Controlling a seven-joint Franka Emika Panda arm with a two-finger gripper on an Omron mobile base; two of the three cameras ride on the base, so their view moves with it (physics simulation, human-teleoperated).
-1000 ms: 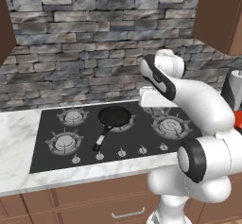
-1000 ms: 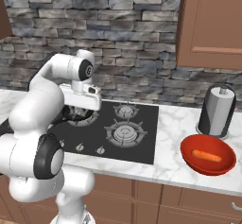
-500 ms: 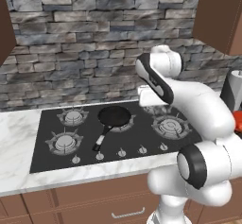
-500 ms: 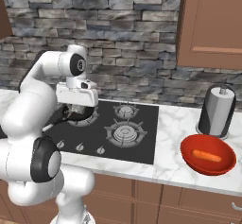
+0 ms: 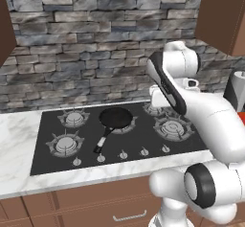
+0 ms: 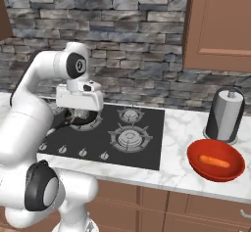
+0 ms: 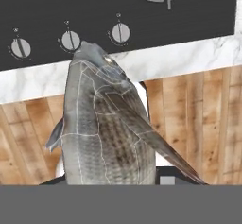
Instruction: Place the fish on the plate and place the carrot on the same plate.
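- Above the cooktop (image 5: 119, 140), my hand has swung round over the last second: in the left base view the wrist now stands higher and turned further toward the stone wall (image 5: 95, 44), and in the right base view the hand block has come forward over the burners.
- Hand view: the fish (image 7: 101, 128), grey and scaled, rises between my jaws, which are clenched on its lower end; its head points toward the cooktop's knobs (image 7: 71, 41) and the desk (image 7: 189, 57) edge.
- Right base view: my gripper (image 6: 81, 112) hangs just over the left burners, the fish itself hidden under the hand.
- Carrot (image 6: 213, 161): lying in the red bowl (image 6: 215, 170) on the desk, beside the steel canister (image 6: 224, 114), well apart from my hand.
- Frying pan (image 5: 115, 118): on the middle burner, untouched.
- Meaning for the task: the fish is lifted and in transit; I judge the carry to the plate is the step in hand, with the carrot not yet fetched.
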